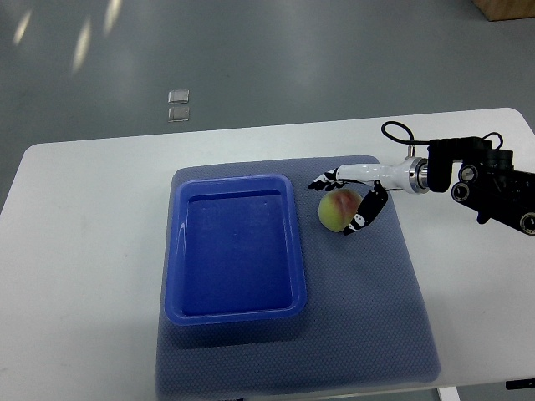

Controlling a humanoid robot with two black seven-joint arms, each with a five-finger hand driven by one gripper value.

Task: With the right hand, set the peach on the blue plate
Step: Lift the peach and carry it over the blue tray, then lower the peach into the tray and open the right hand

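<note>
A yellow-green peach with a red blush (pixel 336 210) lies on the grey-blue mat just right of the blue plate (pixel 237 308), a deep rectangular tray that holds nothing. My right hand (pixel 344 200) reaches in from the right and is around the peach: upper fingers (pixel 324 180) spread above it, thumb side (pixel 368 210) curled along its right flank. The fingers touch or nearly touch the fruit but do not clamp it, and the peach rests on the mat. The left arm does not show.
The grey-blue mat (pixel 368 309) covers the middle of the white table (pixel 84 251). The right forearm with its black cabling (pixel 485 180) stretches over the table's right side. Two small clear squares (pixel 178 105) lie on the floor beyond the table.
</note>
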